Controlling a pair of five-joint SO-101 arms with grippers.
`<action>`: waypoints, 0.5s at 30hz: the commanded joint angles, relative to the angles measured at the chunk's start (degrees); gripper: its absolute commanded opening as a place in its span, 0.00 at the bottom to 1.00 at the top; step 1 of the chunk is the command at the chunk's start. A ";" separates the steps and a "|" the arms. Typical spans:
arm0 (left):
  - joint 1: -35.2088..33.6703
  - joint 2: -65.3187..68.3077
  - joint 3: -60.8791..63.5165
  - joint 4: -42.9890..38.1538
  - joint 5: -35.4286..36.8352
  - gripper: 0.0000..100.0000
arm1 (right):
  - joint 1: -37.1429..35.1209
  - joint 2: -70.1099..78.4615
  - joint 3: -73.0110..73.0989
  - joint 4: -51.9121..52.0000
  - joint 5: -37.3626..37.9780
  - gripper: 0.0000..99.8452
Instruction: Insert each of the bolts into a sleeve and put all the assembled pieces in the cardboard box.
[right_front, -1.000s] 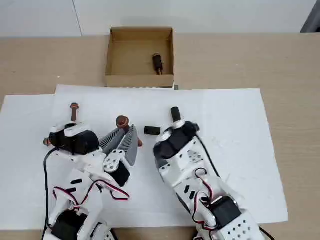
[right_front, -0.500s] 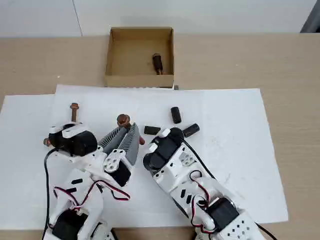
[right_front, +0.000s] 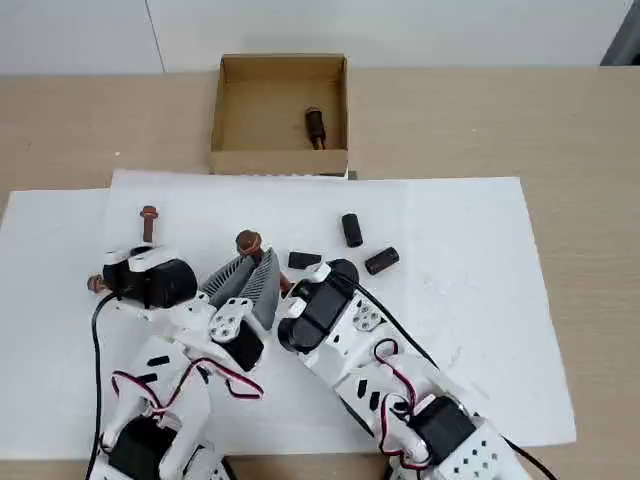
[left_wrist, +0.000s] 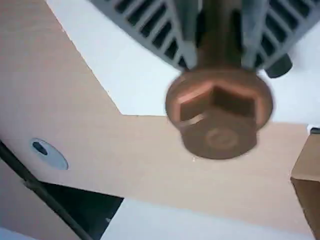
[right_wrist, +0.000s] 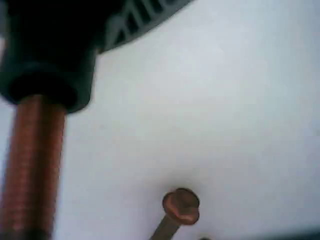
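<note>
The robot is midway through joining a bolt and a sleeve. The left gripper (right_front: 252, 262) is clamped on a copper-coloured bolt (left_wrist: 220, 112), pinching the shank just behind the hexagonal head and holding it above the white sheet (right_front: 460, 300). The head points toward the cardboard box (right_front: 228, 110). The right arm is tucked in close beside the left. The right gripper (right_wrist: 65, 25) looks closed around a black sleeve (right_wrist: 46, 67). That sleeve's mouth sits over the end of the bolt's thread, and a long run of thread is bare below it. I'd say the sleeve has only just started onto the bolt.

One finished piece (right_front: 315, 127) already lies in the box, which stands on the wooden surface (right_front: 560, 130) just beyond the sheet. A loose bolt (right_front: 148, 222) lies on the sheet near the left arm. Another bolt head (right_front: 95, 284) peeks out from beside that arm's motor. Three spare sleeves lie between the arms and the box: one (right_front: 304, 260) is just beside the two grippers, and two more (right_front: 352, 230) (right_front: 381, 261) are a little further off.

By my reckoning, the next move is to slide the sleeve along the thread toward the head. The sleeve must stay square to the shank, because any tilt could jam it on the thread. After that, one gripper has to let go so the other can carry the piece to the box.
</note>
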 joint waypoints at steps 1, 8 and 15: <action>0.26 -0.62 -0.13 -1.76 0.44 0.00 | -0.57 -0.40 -0.97 -1.63 0.62 0.00; 0.44 -0.62 -0.13 -1.49 0.44 0.00 | -0.57 -0.40 -0.97 -1.63 0.62 0.00; 3.69 -0.62 -0.13 -0.09 0.44 0.00 | -0.40 -0.40 -0.97 -1.63 0.62 0.00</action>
